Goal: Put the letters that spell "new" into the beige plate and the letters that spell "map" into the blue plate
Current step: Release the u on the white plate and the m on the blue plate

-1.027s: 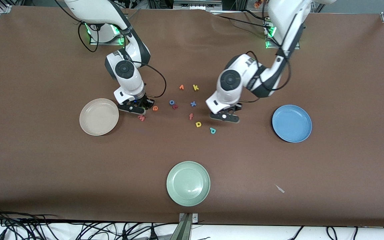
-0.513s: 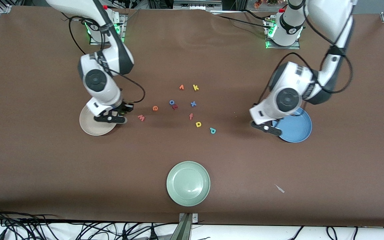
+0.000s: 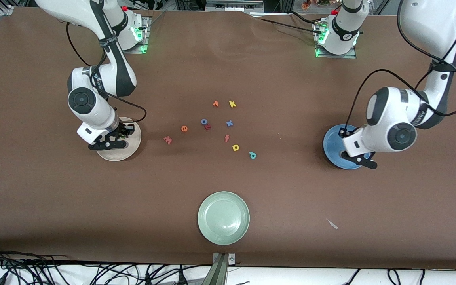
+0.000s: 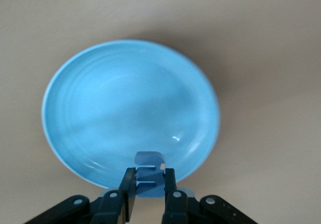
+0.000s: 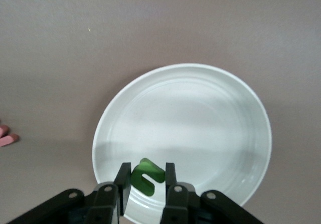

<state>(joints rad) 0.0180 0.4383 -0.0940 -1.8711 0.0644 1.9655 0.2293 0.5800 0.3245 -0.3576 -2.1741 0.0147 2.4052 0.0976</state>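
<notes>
Left gripper [image 4: 149, 189] hangs over the blue plate [image 4: 100, 108], jaws clamped on the blue m [image 4: 149, 173]; right gripper [image 5: 146, 186] hangs over the beige plate [image 5: 200, 118] with the green n [image 5: 147, 175] between its fingers, though whether they grip it or have let go I cannot tell. Out on the brown table [image 3: 54, 206] between the two plates: salmon w [image 3: 168, 139] and orange e [image 3: 184, 128] toward the beige plate, yellow a [image 3: 235, 147] and teal p [image 3: 252, 155] nearer the front camera, among the spare letters; pale green plate [image 3: 223, 217] sits nearest the camera
</notes>
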